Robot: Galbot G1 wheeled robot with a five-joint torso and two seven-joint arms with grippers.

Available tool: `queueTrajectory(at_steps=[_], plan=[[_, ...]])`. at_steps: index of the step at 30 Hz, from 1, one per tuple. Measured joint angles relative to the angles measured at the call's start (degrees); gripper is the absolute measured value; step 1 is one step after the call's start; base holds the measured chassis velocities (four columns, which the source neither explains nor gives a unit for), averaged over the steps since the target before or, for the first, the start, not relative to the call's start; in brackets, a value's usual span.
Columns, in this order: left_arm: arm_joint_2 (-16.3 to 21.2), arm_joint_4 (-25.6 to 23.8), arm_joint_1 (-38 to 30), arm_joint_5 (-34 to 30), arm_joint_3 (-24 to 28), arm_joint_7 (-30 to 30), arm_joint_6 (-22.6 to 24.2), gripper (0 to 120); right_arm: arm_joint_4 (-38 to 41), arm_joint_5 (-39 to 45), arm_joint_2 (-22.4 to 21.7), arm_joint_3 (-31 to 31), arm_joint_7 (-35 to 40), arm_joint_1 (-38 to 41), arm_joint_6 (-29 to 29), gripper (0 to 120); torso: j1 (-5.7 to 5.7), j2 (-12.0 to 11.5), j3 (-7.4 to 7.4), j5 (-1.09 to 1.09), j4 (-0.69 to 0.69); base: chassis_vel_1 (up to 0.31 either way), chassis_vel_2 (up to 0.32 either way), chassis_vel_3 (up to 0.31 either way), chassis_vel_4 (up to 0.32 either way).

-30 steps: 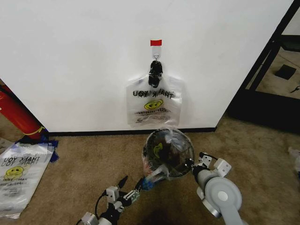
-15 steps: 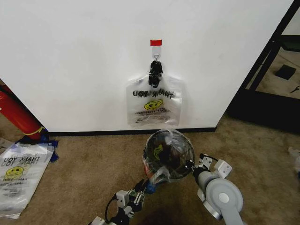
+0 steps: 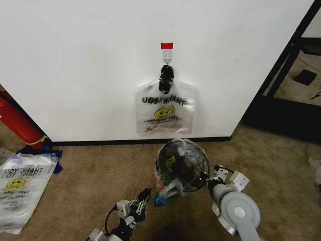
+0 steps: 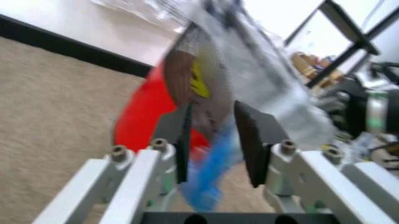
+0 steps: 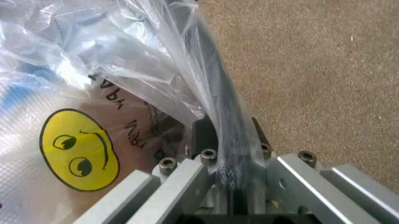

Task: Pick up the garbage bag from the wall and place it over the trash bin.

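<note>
I'm looking down at tan carpet (image 3: 100, 170) that runs up to the white wall's black baseboard (image 3: 135, 142) at twelve o'clock. The trash bin (image 3: 181, 165) stands on the carpet near the centre of my view, draped in a garbage bag (image 3: 173, 187). At nine o'clock a flat stack of spare THANK YOU bags (image 3: 20, 186) lies on the floor, with blue scraps (image 3: 47, 149) beside it and a long red cylinder (image 3: 20, 123) meeting the carpet at ten o'clock.
</note>
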Motion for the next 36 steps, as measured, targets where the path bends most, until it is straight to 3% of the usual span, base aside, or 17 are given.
queueTrajectory(at_steps=[1, 3, 7, 9, 21, 30, 36], plan=[[-0.07, -0.06, 0.01, -0.30, 0.75, 0.56, -0.11, 39, -0.01, -0.01, 0.00, -0.02, 0.00, 0.04, 0.00, 0, 0.00, 0.00, 0.00, -0.01, 0.00, 0.000, 0.000, 0.000, 0.000], [-0.15, -0.10, -0.07, -0.72, 1.15, 0.92, -0.14, 40, 0.00, -0.02, 0.00, -0.02, 0.00, 0.06, 0.00, 0, 0.00, 0.00, 0.00, -0.01, 0.00, 0.000, 0.000, 0.000, 0.000], [-0.39, 0.78, -1.32, -0.53, 2.24, 1.75, -0.20, 54, 0.16, -0.04, -0.20, 0.01, 0.00, -0.17, 0.00, 0, 0.00, 0.00, 0.00, 0.00, 0.00, 0.000, 0.000, 0.000, 0.000], [-0.42, 1.32, -1.73, 0.10, 2.50, 1.60, -0.12, 51, 0.27, -0.04, -0.26, 0.04, -0.01, -0.28, 0.00, 0, 0.00, 0.00, 0.00, -0.01, 0.00, 0.000, 0.000, 0.000, 0.000], [-2.49, 4.24, -4.49, 1.89, 3.82, -0.12, 0.93, 4, 0.70, 0.10, -0.08, 0.17, 0.05, -0.45, 0.07, 0, 0.01, 0.00, 0.00, -0.01, 0.00, 0.000, 0.000, 0.000, 0.000], [-5.68, 6.92, -7.66, 1.97, 5.07, -2.72, 1.22, 0, 1.34, 0.32, 0.75, -0.37, 0.13, -0.90, 0.05, 0, 0.00, 0.00, 0.00, 0.00, 0.00, 0.000, 0.000, 0.000, 0.000], [-12.31, 10.73, -13.38, 0.20, 5.45, -6.23, 1.76, 0, 1.69, -0.48, 1.65, -0.73, -0.01, -2.00, 0.13, 0, 0.00, 0.00, 0.00, -0.01, -0.01, 0.000, 0.000, 0.000, 0.000]])
